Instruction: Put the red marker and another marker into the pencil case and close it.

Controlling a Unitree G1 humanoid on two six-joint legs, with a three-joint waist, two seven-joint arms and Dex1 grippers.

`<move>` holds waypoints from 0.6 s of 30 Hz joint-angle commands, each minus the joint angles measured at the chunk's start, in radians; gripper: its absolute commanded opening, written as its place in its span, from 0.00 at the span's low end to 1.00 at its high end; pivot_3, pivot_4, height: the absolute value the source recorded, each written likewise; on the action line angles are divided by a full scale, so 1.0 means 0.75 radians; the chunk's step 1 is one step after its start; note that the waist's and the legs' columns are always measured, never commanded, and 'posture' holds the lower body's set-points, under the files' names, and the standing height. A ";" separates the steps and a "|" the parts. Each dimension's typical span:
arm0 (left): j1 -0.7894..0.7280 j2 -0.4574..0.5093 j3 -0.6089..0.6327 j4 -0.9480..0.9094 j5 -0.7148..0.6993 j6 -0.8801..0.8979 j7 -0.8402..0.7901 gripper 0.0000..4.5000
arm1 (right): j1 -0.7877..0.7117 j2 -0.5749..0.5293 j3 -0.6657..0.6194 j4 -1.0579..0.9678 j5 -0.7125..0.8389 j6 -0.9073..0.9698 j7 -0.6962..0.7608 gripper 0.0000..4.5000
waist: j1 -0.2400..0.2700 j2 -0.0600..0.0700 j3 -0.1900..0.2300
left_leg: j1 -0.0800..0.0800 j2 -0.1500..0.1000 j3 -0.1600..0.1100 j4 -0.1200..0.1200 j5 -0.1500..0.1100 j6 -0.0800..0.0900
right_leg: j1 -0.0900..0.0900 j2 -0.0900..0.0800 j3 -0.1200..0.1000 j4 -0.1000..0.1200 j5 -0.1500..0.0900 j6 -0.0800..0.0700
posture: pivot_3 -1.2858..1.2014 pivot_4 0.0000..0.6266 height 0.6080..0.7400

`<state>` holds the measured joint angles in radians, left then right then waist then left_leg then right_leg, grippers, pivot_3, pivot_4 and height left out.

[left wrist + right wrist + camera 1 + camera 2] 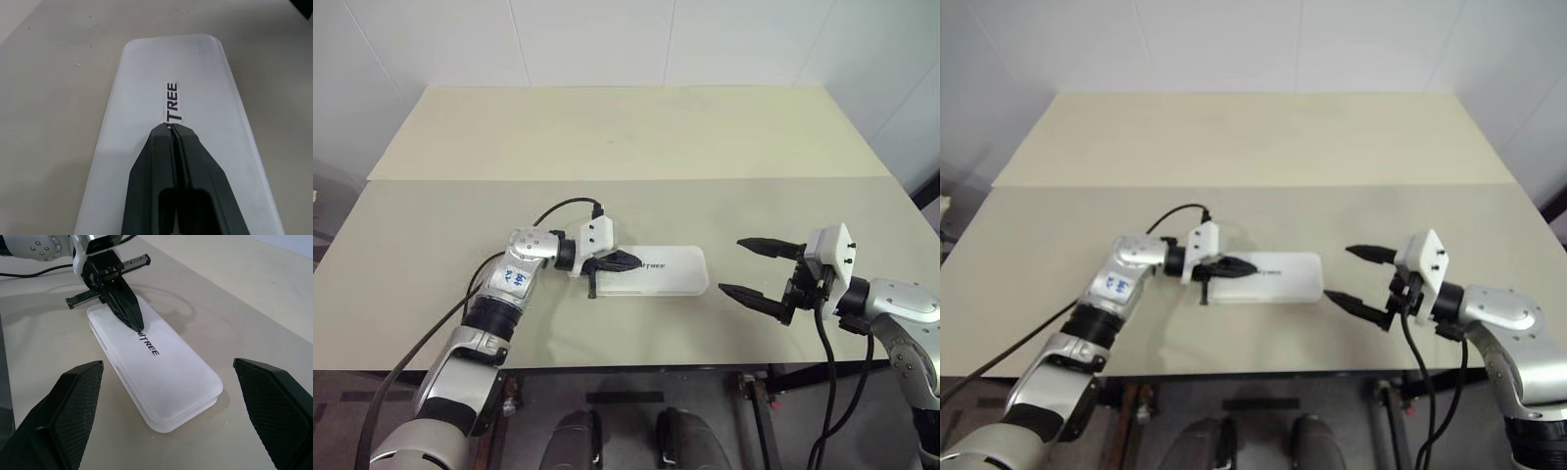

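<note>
The left tool (139, 327), clenched with its tips pressing the lid of the closed pencil case (671, 271) lying on the desk (626, 137), could skid the case sideways if it pushes off-centre, while the right tool (756, 268) hangs released nearby.

Silver-and-black arms, white wrist housings, black cables, black textured jaws, blue-lettered forearm sticker (516, 277)

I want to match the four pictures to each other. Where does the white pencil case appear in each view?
Left eye: pencil case at centre, lid down.
Right eye: centre.
Left wrist: it runs up the middle.
Right wrist: centre, lying diagonally.
Shared landmark: the shut left gripper on the dark lettering.
</note>
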<state>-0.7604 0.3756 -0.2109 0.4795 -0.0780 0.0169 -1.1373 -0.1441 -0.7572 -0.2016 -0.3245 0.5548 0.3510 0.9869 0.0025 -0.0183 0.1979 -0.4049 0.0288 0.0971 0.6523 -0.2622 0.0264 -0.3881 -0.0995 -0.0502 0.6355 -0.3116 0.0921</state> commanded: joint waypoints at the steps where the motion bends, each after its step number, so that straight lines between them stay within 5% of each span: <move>1: 0.054 0.002 0.076 -0.062 -0.117 0.126 -0.016 0.01 | -0.038 0.012 0.001 0.003 -0.007 -0.036 -0.003 1.00 | -0.003 0.000 0.000 | 0.000 0.000 0.000 0.000 0.000 0.000 | 0.000 0.000 0.000 0.000 0.000 0.000 | 0.52 0.24 1.00; 6: 0.147 0.044 0.226 -0.167 -0.311 0.165 -0.104 0.01 | -0.084 0.028 0.026 0.059 -0.016 -0.053 0.022 1.00 | -0.015 0.000 0.000 | -0.002 0.001 0.002 -0.003 0.000 -0.001 | -0.004 0.001 0.000 0.000 0.000 0.000 | 0.52 0.24 1.00; 12: 0.364 0.240 0.439 -0.272 -0.378 0.110 -0.066 0.01 | -0.099 0.035 0.023 0.153 -0.027 -0.115 0.051 1.00 | -0.034 0.000 0.000 | -0.002 0.001 0.002 -0.005 0.001 -0.002 | -0.005 0.001 0.000 -0.001 0.000 -0.001 | 0.52 0.24 1.00; 18: 0.543 0.318 0.596 -0.486 -0.458 0.188 0.050 0.36 | -0.109 0.061 0.001 0.264 -0.059 -0.215 0.045 1.00 | -0.035 0.000 0.000 | -0.003 0.000 -0.003 -0.007 0.000 -0.003 | -0.003 -0.004 0.005 -0.007 0.000 -0.001 | 0.52 0.24 1.00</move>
<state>-0.3737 0.6084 0.2114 0.1922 -0.3865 0.1393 -1.1254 -0.2157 -0.7184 -0.1656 -0.1303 0.5108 0.2272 1.0206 -0.0239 -0.0185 0.1983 -0.4068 0.0289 0.0952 0.6461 -0.2631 0.0231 -0.3901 -0.1026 -0.0468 0.6297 -0.3114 0.0910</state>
